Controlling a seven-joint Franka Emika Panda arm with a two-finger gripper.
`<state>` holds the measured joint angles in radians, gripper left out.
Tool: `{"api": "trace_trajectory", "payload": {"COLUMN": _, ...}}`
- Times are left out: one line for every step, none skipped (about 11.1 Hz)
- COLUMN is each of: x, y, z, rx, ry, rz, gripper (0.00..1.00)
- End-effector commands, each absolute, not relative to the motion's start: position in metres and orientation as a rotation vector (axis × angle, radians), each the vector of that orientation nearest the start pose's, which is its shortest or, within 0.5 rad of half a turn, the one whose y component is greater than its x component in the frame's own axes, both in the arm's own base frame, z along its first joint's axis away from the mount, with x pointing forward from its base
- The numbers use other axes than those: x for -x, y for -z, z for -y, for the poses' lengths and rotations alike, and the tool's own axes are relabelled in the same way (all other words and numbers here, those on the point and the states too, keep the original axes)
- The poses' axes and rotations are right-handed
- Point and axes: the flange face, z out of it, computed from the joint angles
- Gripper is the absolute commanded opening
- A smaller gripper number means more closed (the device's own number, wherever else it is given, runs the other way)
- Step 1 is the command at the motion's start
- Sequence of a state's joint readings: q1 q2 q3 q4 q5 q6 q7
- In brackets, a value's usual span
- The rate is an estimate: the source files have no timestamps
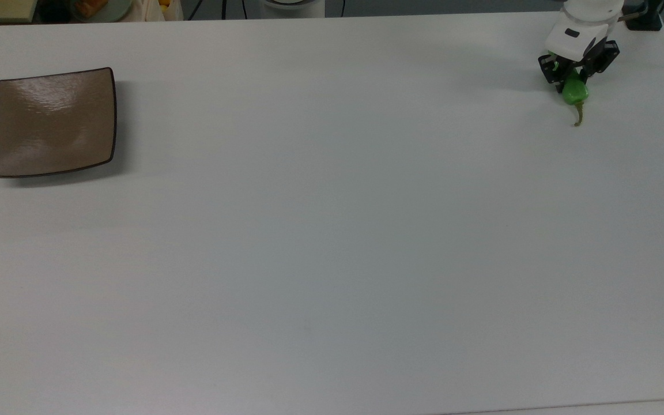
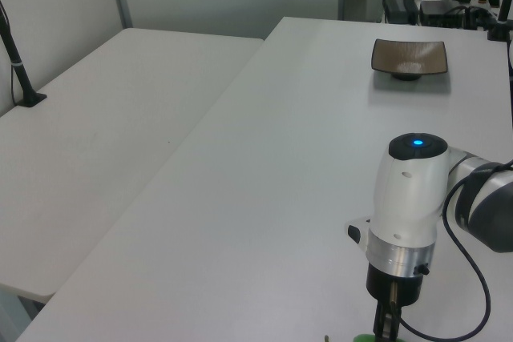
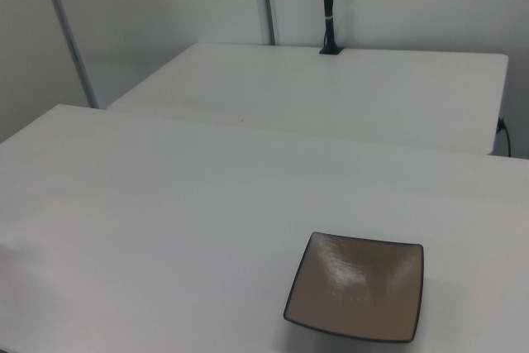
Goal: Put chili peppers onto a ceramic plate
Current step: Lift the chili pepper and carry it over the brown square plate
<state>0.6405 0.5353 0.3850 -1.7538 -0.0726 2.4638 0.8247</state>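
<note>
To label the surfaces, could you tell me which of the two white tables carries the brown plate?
The nearer table in the right view, where the brown plate sits. The table behind it holds just a black post.
</note>
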Motion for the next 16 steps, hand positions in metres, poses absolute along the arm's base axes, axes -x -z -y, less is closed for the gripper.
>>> {"api": "trace_trajectory", "payload": {"x": -0.383, "y": -0.334, "z": -0.556, "rx": 2.913, "ry": 0.059, "rz": 0.420, "gripper": 0.18}}
{"api": "trace_trajectory", "payload": {"x": -0.387, "y": -0.346, "z": -0.545, "rx": 2.938, "ry": 0.035, "rz": 0.496, "gripper": 0.18}}
{"api": "trace_trajectory", "payload": {"x": -0.388, "y": -0.359, "z": -0.536, "rx": 2.954, "ry": 0.017, "rz": 0.569, "gripper": 0.18}}
{"api": "trace_trajectory", "payload": {"x": -0.398, "y": -0.373, "z": -0.521, "rx": 2.970, "ry": 0.015, "rz": 0.615, "gripper": 0.18}}
{"api": "trace_trajectory", "payload": {"x": -0.407, "y": -0.387, "z": -0.507, "rx": 2.979, "ry": 0.012, "rz": 0.664, "gripper": 0.18}}
{"api": "trace_trajectory", "payload": {"x": -0.422, "y": -0.400, "z": -0.488, "rx": 2.989, "ry": 0.024, "rz": 0.699, "gripper": 0.18}}
{"api": "trace_trajectory", "payload": {"x": -0.441, "y": -0.410, "z": -0.467, "rx": 2.989, "ry": 0.045, "rz": 0.744, "gripper": 0.18}}
{"api": "trace_trajectory", "payload": {"x": -0.457, "y": -0.418, "z": -0.446, "rx": 3.001, "ry": 0.048, "rz": 0.771, "gripper": 0.18}}
{"api": "trace_trajectory", "payload": {"x": -0.475, "y": -0.428, "z": -0.421, "rx": 3.017, "ry": 0.057, "rz": 0.783, "gripper": 0.18}}
{"api": "trace_trajectory", "payload": {"x": -0.485, "y": -0.434, "z": -0.405, "rx": 3.025, "ry": 0.061, "rz": 0.799, "gripper": 0.18}}
{"api": "trace_trajectory", "payload": {"x": -0.500, "y": -0.443, "z": -0.380, "rx": 3.036, "ry": 0.064, "rz": 0.821, "gripper": 0.18}}
{"api": "trace_trajectory", "payload": {"x": -0.511, "y": -0.448, "z": -0.360, "rx": 3.044, "ry": 0.060, "rz": 0.856, "gripper": 0.18}}
{"api": "trace_trajectory", "payload": {"x": -0.524, "y": -0.452, "z": -0.340, "rx": 3.043, "ry": 0.070, "rz": 0.885, "gripper": 0.18}}
{"api": "trace_trajectory", "payload": {"x": -0.531, "y": -0.453, "z": -0.325, "rx": 3.040, "ry": 0.065, "rz": 0.915, "gripper": 0.18}}
{"api": "trace_trajectory", "payload": {"x": -0.539, "y": -0.453, "z": -0.307, "rx": 3.053, "ry": 0.036, "rz": 0.936, "gripper": 0.18}}
{"api": "trace_trajectory", "payload": {"x": -0.546, "y": -0.456, "z": -0.289, "rx": 3.055, "ry": 0.026, "rz": 0.967, "gripper": 0.18}}
